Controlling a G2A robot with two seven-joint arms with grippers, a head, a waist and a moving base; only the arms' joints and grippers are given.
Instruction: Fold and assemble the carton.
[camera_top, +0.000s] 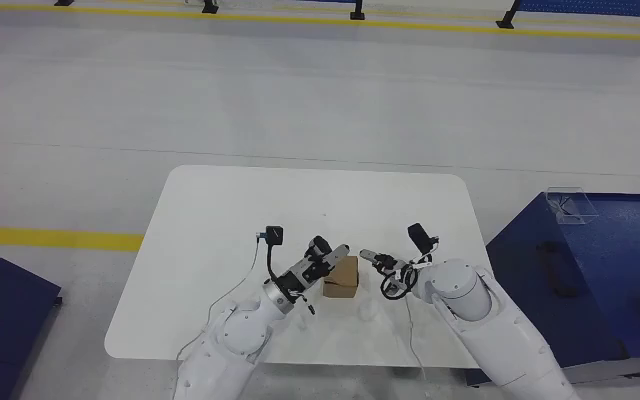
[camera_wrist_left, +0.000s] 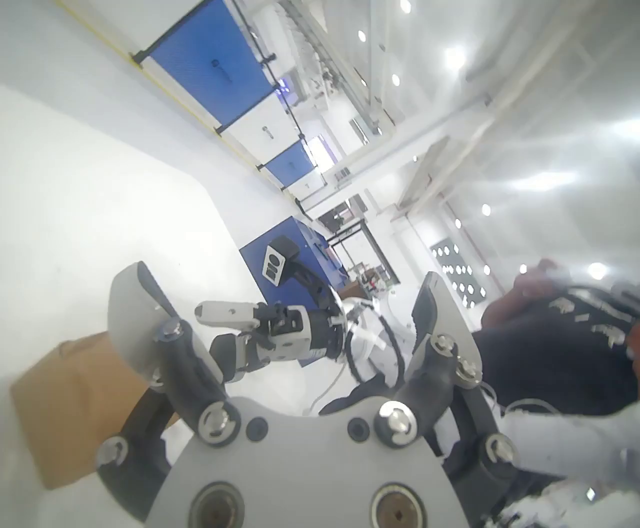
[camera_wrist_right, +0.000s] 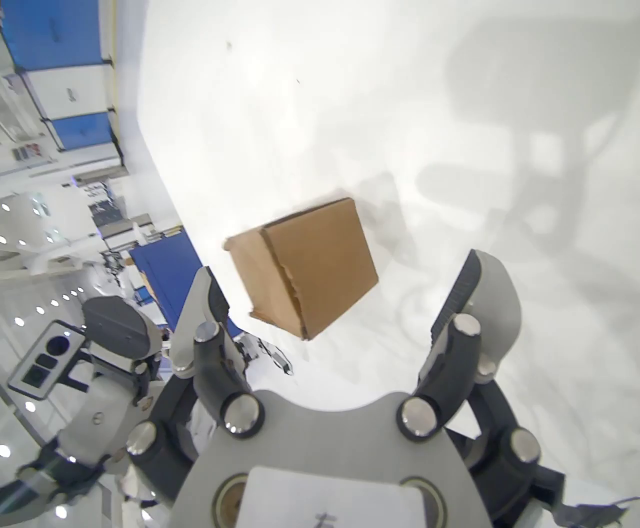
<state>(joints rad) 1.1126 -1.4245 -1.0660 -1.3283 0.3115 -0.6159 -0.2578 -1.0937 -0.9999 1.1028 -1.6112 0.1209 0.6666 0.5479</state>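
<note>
On top view, 6 o'clock of centre of the white table: both arms meet.

Left gripper, at 9 o'clock of the carton: released, fingers spread wide with nothing between them. Its fingers are raised clear of the carton.

Right gripper, at 3 o'clock of the carton: also released and empty. Its tips are near the carton but apart from it.

Carton: brown, folded into a closed box, resting on the table between the two grippers. One flap seam gapes slightly in the right wrist view.
</note>
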